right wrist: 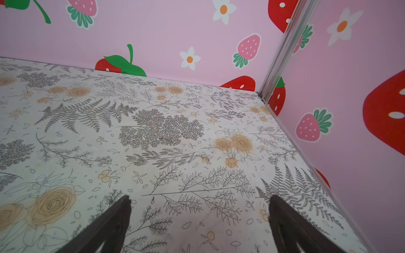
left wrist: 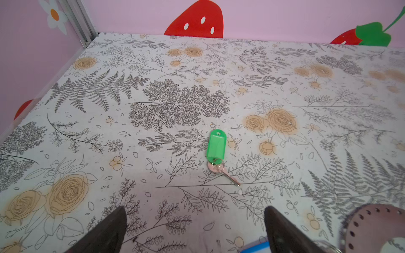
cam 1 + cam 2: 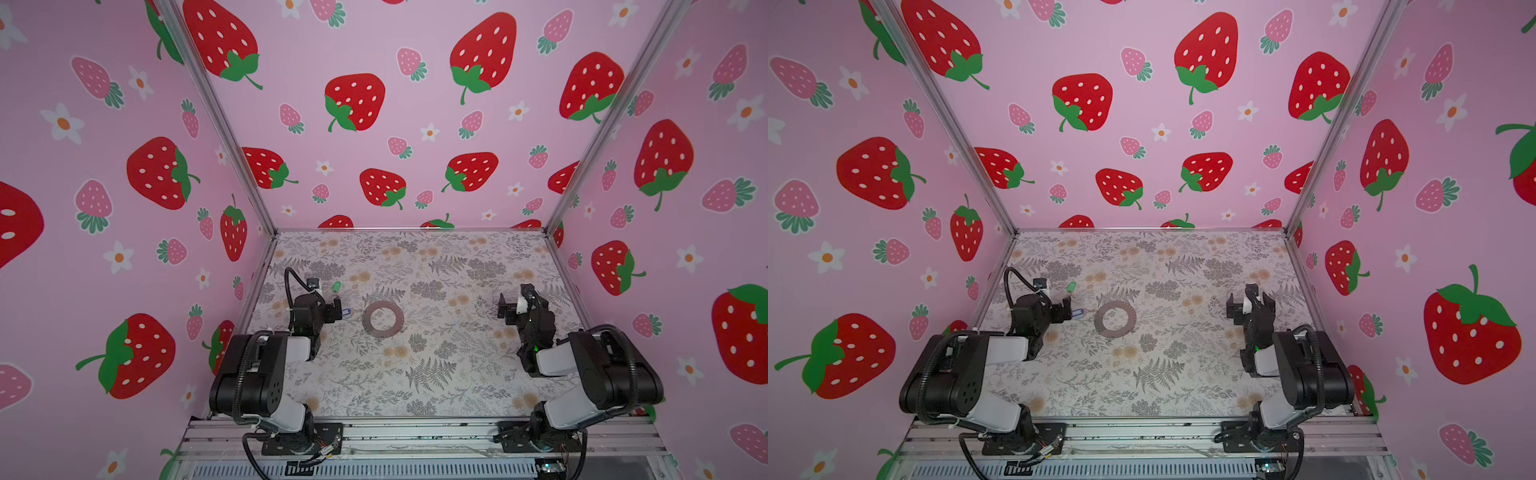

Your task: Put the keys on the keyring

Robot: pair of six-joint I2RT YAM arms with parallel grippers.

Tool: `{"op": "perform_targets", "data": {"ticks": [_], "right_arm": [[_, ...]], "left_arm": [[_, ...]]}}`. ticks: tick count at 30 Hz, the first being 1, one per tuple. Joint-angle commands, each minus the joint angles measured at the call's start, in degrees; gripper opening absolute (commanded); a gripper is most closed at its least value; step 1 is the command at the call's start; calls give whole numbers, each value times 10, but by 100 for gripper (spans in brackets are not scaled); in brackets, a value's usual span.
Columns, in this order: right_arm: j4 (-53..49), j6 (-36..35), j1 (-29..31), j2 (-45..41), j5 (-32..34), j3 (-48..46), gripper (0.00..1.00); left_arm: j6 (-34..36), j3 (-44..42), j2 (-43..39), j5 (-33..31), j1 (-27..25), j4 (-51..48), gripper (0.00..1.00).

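- Left wrist view: the left gripper (image 2: 195, 210) stands spread wide with nothing in it, low over the table (image 2: 153, 65). By my reading the task is at its opening step, with no key picked up yet.
- The green key (image 2: 215, 145) lies flat ahead of those fingers, well apart from the keyring (image 2: 377, 223), with a small metal blade trailing from its plastic head.
- The blue key (image 3: 347, 311) lies just beside the left gripper's tip, between it and the keyring, which rests flat mid-table in both top views.
- The next move likely calls for a low pinch on the blue key's head, then a short carry to the ring.
- Nothing blocks that path, though the thin flat ring may slide.
- The right gripper (image 3: 513, 306), also spread and empty, hovers well apart on the right.
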Motion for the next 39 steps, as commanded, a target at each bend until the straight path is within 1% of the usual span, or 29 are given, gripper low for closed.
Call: {"op": "perform_targets", "data": {"ticks": [1,5,7,31,33,34,36,37,39], "right_arm": [[28,-3,4,6,9,10,99],[28,-3,4,6,8,11,99],[28,-3,4,6,7,10,99],[13,1,-7,6,-15,18,99],[27,-6,-7,3,-31,9,99],[49,-15,-7,-2,-53,-5,99],[69,-32,-6,-30,-94,-26,99],[32,-38,-5,-60,-114,-18,99],[-132,-36,-4,-104,-130,44,99]], "left_arm": [[9,18,4,-7,-3,25,99],[5,23,6,-3,2,17,99],[-1,26,7,16,11,12,99],[-2,28,7,17,12,9,99],[-3,25,5,19,13,11,99],[-4,26,5,24,15,14,99],[-2,36,-16,32,16,-21,99],[2,49,-34,34,16,-55,99],[3,71,-71,37,16,-118,99]]}}
